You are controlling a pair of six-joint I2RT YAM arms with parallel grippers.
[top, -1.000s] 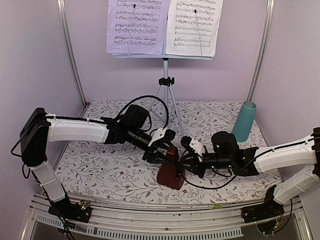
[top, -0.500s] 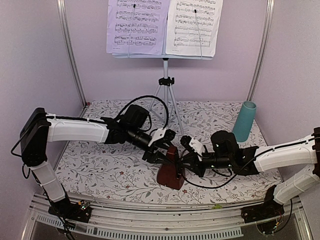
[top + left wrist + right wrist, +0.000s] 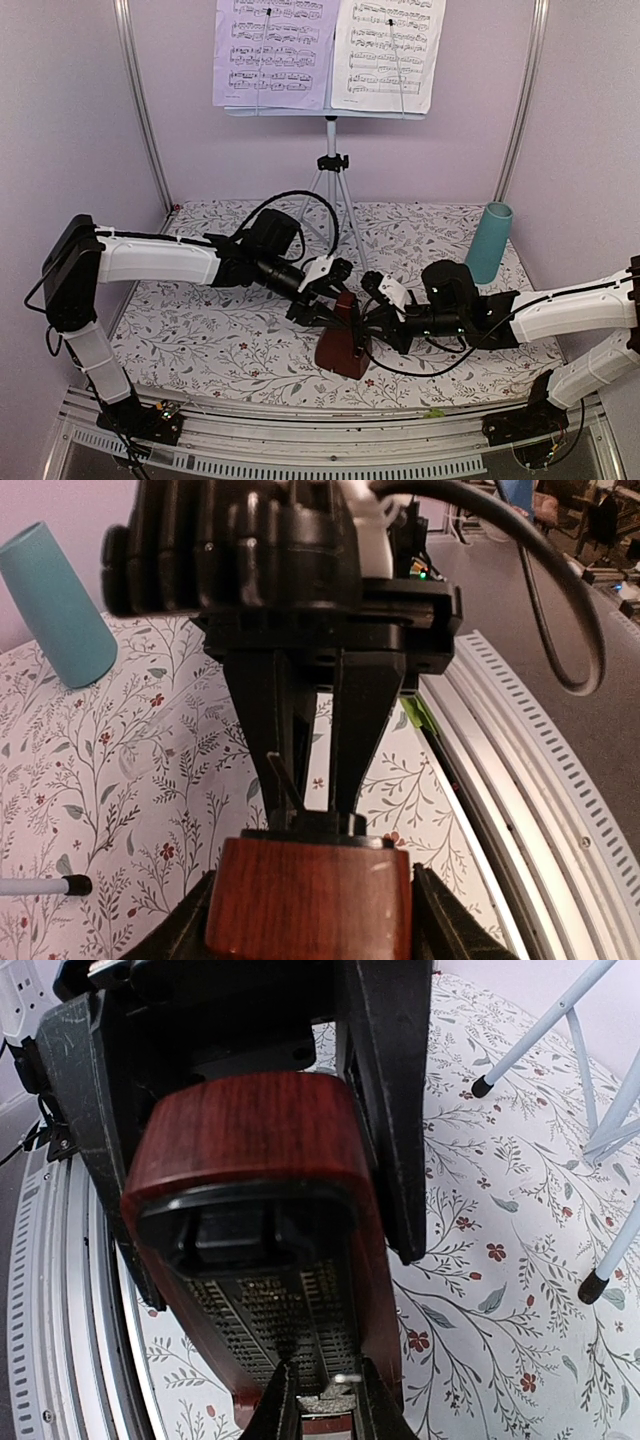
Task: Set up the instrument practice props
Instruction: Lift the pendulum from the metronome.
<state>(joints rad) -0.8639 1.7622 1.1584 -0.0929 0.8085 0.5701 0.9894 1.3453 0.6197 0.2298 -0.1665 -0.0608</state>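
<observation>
The tall music stand (image 3: pixel 331 140) is at the back of the table, and the sheet-music pages (image 3: pixel 275 50) sit on it, so we think that part is done. The step we are on is the little metronome (image 3: pixel 340 352), which stands at the front of the flowery table cloth (image 3: pixel 200 340), between our two arms. We think the next move is to free or nudge its pendulum. That calls for a tiny, gentle pull while the body is kept from tipping. Our left arm reaches in low from the left and our right arm reaches in low from the right, so they meet nose to nose. The left gripper (image 3: pixel 332 297) hugs the metronome by its two sides near the top. The right gripper (image 3: pixel 365 322) is almost closed, and its tips look pinched on the small silver pendulum weight (image 3: pixel 322 1396) on the front face.
</observation>
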